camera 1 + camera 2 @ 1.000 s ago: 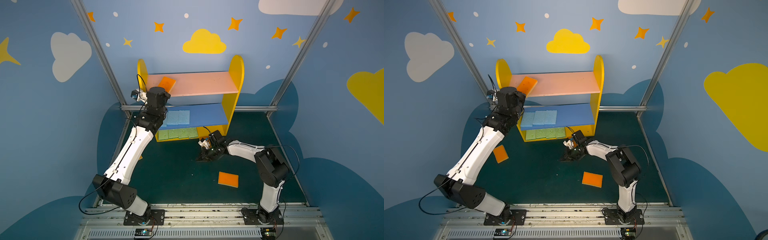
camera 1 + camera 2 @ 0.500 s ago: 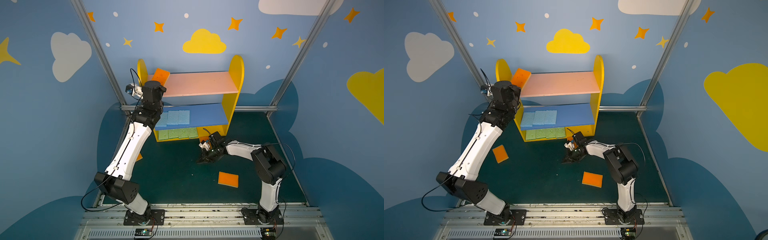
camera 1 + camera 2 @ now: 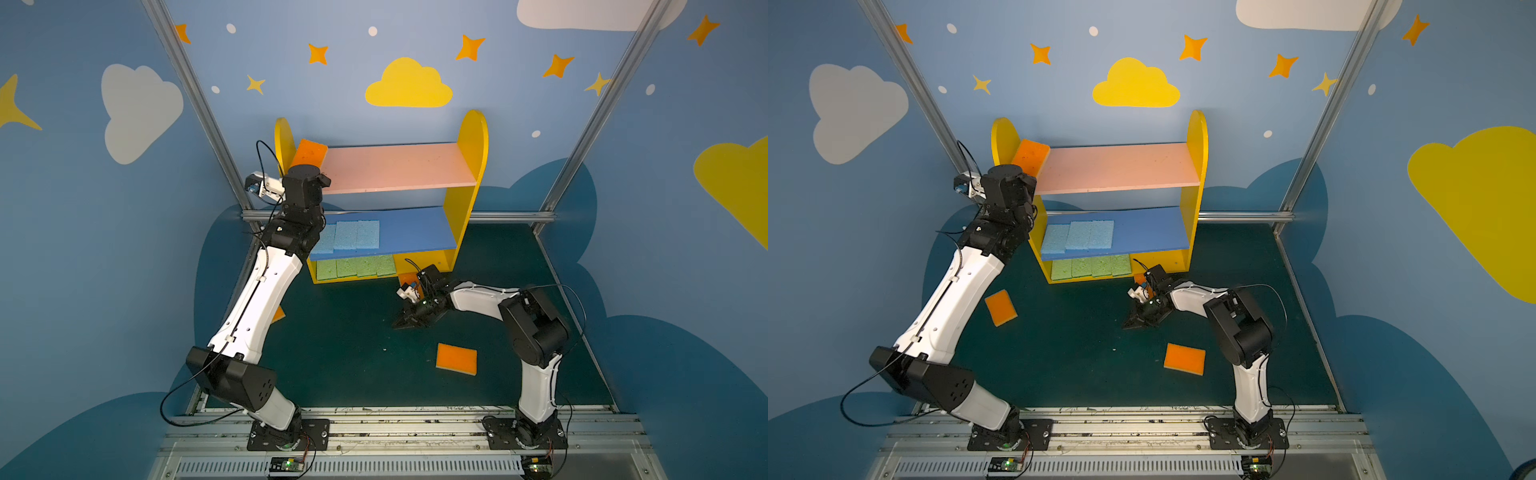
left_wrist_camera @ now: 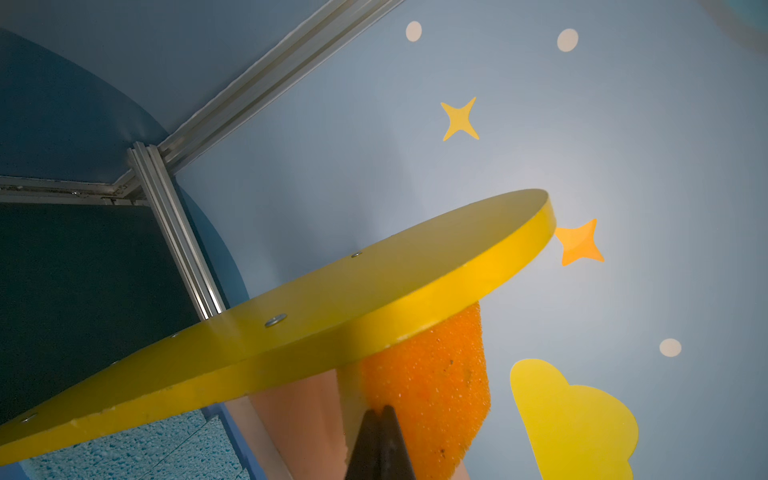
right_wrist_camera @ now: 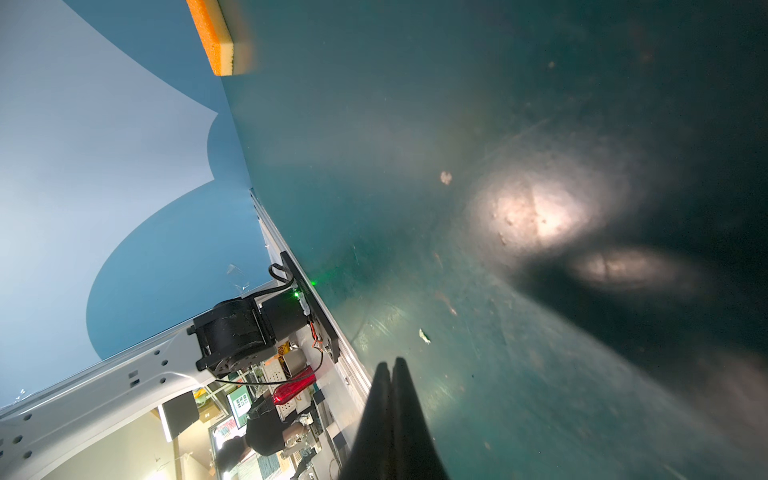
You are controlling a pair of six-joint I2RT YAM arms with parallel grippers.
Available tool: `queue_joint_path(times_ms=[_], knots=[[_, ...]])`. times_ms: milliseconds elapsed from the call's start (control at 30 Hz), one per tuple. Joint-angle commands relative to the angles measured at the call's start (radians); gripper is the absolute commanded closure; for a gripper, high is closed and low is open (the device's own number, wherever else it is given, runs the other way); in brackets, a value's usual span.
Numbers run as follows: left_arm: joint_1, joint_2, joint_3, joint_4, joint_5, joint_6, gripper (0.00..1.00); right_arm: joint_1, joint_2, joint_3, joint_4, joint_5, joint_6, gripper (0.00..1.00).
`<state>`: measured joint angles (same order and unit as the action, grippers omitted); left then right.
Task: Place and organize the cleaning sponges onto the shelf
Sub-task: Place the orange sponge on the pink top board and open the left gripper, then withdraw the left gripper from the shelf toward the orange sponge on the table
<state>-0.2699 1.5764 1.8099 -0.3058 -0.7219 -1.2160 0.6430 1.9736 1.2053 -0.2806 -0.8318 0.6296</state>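
My left gripper [image 4: 382, 409] is shut on the edge of an orange sponge [image 3: 309, 151], held tilted against the shelf's left yellow side panel [image 4: 374, 291] over the left end of the pink board [image 3: 395, 166]. Three light blue sponges [image 3: 347, 237] lie side by side on the blue board. Several green sponges [image 3: 355, 267] line the bottom yellow board. Two more orange sponges lie on the table: one at front right [image 3: 456, 358], one at left [image 3: 1000, 307]. My right gripper [image 3: 401, 325] is shut and empty, resting low on the table before the shelf.
The table is a dark green mat [image 3: 353, 332] between blue walls with aluminium posts [image 3: 199, 108]. An orange bit [image 3: 406, 278] shows behind my right wrist by the shelf's foot. The left arm's base [image 5: 237, 332] and a front rail [image 3: 395, 419] close off the near side.
My left gripper has carried the orange sponge up and to the left, from above the pink board's left end to against the left side panel. The right arm has barely moved.
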Motion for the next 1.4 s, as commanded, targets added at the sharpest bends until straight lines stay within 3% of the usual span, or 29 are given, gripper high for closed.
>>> queue_joint_path(times_ms=[0,300,533,867,1000,1133,1367], knots=[[0.005,-0.007,-0.004,-0.003,-0.038,-0.011,0.97,-0.006,0.025,0.002,-0.003,-0.012,-0.004,1.00],[0.005,0.008,-0.009,-0.004,-0.027,-0.024,0.97,-0.006,0.035,-0.001,0.008,-0.018,0.000,1.00],[0.003,0.007,-0.032,0.029,0.001,-0.024,0.59,-0.008,0.029,-0.006,0.009,-0.016,-0.002,1.00],[-0.004,-0.009,-0.034,0.078,0.033,0.020,0.35,-0.009,0.018,-0.009,0.006,-0.016,-0.004,1.00],[-0.023,-0.035,-0.044,0.114,0.019,0.098,0.17,-0.011,0.002,-0.006,-0.004,-0.008,-0.009,1.00],[-0.038,-0.075,-0.087,0.177,0.032,0.171,0.03,-0.011,-0.017,-0.008,-0.017,0.002,-0.010,0.93],[-0.043,-0.207,-0.242,0.261,0.139,0.255,0.00,-0.011,-0.093,-0.003,-0.079,0.055,-0.034,0.86]])
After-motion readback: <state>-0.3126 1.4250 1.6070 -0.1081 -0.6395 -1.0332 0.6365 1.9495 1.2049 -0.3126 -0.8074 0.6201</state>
